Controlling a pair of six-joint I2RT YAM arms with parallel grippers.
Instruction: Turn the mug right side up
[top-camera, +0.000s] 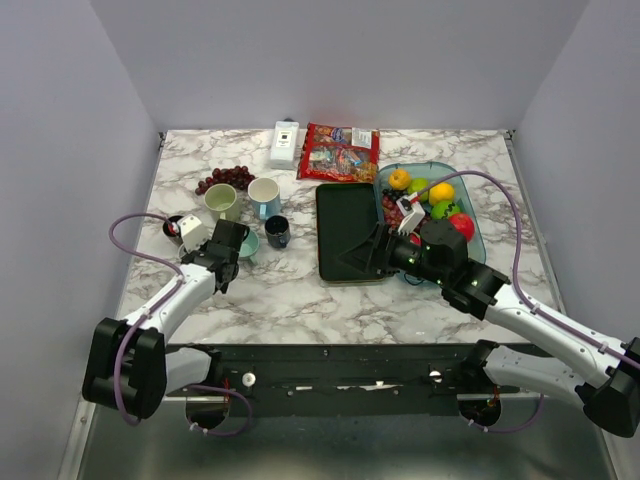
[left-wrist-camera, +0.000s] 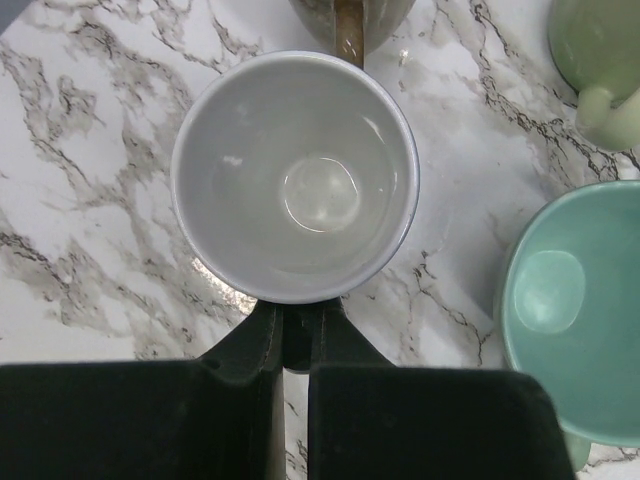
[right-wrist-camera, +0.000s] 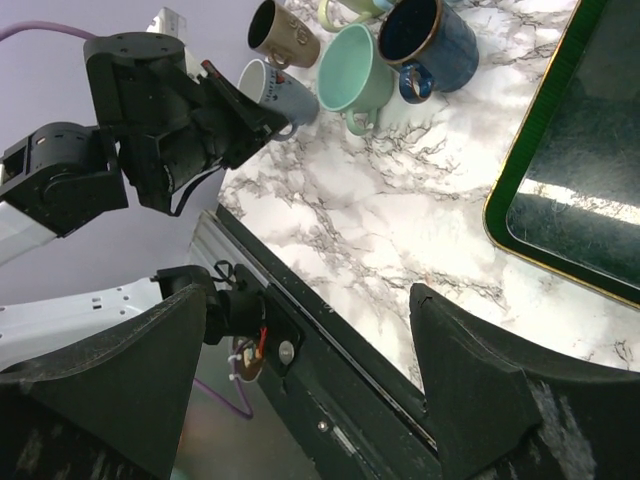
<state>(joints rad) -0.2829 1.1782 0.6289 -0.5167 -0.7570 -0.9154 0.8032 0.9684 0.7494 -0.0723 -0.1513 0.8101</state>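
Note:
In the left wrist view a white mug (left-wrist-camera: 295, 180) stands upright on the marble, its open mouth facing the camera and its inside empty. My left gripper (left-wrist-camera: 292, 325) is shut on the mug's handle at its near side. The right wrist view shows the same mug (right-wrist-camera: 278, 90) at the tips of the left gripper (right-wrist-camera: 245, 115). In the top view the mug is hidden under the left wrist (top-camera: 215, 245). My right gripper (right-wrist-camera: 310, 300) is open and empty, above the table's front part near the black tray (top-camera: 345, 230).
A teal mug (left-wrist-camera: 570, 310), a pale green mug (left-wrist-camera: 600, 60) and a brown mug (left-wrist-camera: 350, 15) stand close around the held mug. A dark blue mug (top-camera: 277, 231), a light blue mug (top-camera: 264, 195), grapes (top-camera: 225, 177), a snack bag (top-camera: 340, 152) and a fruit basket (top-camera: 473, 255) lie further off.

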